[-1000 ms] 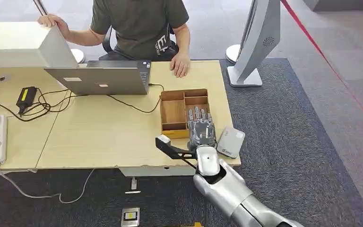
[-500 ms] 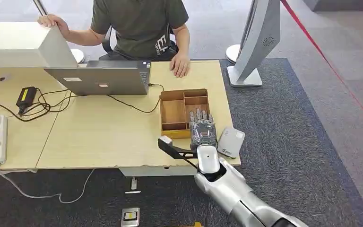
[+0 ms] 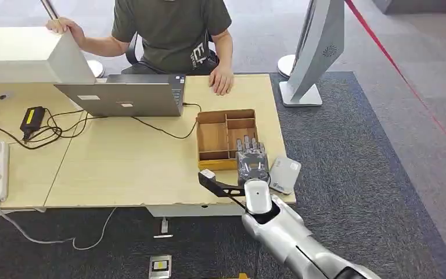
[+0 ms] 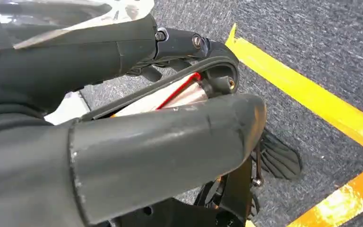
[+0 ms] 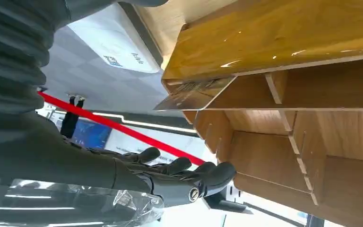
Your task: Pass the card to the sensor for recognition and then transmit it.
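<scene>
Right hand: the right hand [image 3: 251, 160] hovers flat over the near right corner of the wooden tray [image 3: 213, 138], fingers straight and a little apart, holding nothing.
Card: in the right wrist view a thin gold-brown card [image 5: 196, 93] lies slanted in the tray's near compartment, one corner jutting past the wall; it is untouched, and the fingers [image 5: 184, 166] are apart from it.
Sensor: the white box sensor [image 3: 284, 174] sits on the bench [image 3: 128, 163] just beside the hand, on its right, near the bench edge.
Left hand: the left hand [image 4: 137, 142] is seen close up over grey carpet and yellow floor lines; its fingers are open.
Person: a person [image 3: 171, 35] sits across the bench with a hand [image 3: 221, 78] resting on its far edge, beyond the tray.
Progress: by my reading the task is at its start; the card is not yet gripped.
Left to do: pick the card out, bring it to the sensor, then pass it on, probably to the person.
</scene>
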You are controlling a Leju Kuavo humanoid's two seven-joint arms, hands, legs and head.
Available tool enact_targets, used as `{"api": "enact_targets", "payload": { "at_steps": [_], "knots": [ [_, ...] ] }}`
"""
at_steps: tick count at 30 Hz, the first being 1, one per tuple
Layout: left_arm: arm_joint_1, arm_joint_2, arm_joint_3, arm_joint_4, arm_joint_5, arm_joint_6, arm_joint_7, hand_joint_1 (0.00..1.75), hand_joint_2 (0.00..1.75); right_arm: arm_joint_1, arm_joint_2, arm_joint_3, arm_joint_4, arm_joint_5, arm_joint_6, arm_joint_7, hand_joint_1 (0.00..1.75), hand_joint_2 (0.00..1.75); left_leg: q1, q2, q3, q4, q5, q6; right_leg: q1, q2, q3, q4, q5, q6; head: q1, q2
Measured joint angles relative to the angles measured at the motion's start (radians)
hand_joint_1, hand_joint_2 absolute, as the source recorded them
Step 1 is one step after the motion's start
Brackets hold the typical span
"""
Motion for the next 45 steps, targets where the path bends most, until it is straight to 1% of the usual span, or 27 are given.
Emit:
{"api": "enact_targets", "payload": {
  "at_steps": [13,27,37,45],
  "knots": [
    [0.000,-0.001,0.000,0.000,0.011,0.019,-0.001,0.00,0.00,0.001,0.010,0.000,0.004,-0.003,-0.018,-0.027,0.00,1.75,0.000,0.000,0.000,0.000,0.000,0.000,0.000,0.000,0.000,0.000,0.000,0.000,0.000,0.000],
    [0.000,-0.002,0.000,0.000,0.018,0.028,-0.002,0.00,0.00,0.000,0.016,0.000,0.011,0.005,-0.017,-0.028,0.00,1.75,0.000,0.000,0.000,0.000,0.000,0.000,0.000,0.000,0.000,0.000,0.000,0.000,0.000,0.000],
    [0.000,-0.006,0.000,0.000,0.027,0.039,-0.002,0.00,0.00,-0.002,0.018,0.003,0.018,0.035,-0.010,-0.006,0.00,1.75,0.000,0.000,0.000,0.000,0.000,0.000,0.000,0.000,0.000,0.000,0.000,0.000,0.000,0.000],
    [0.000,-0.008,0.001,0.000,0.030,0.045,-0.006,0.00,0.00,-0.002,0.018,0.006,0.018,0.037,0.002,-0.014,0.00,1.75,0.000,0.000,0.000,0.000,0.000,0.000,0.000,0.000,0.000,0.000,0.000,0.000,0.000,0.000]
  ]
}}
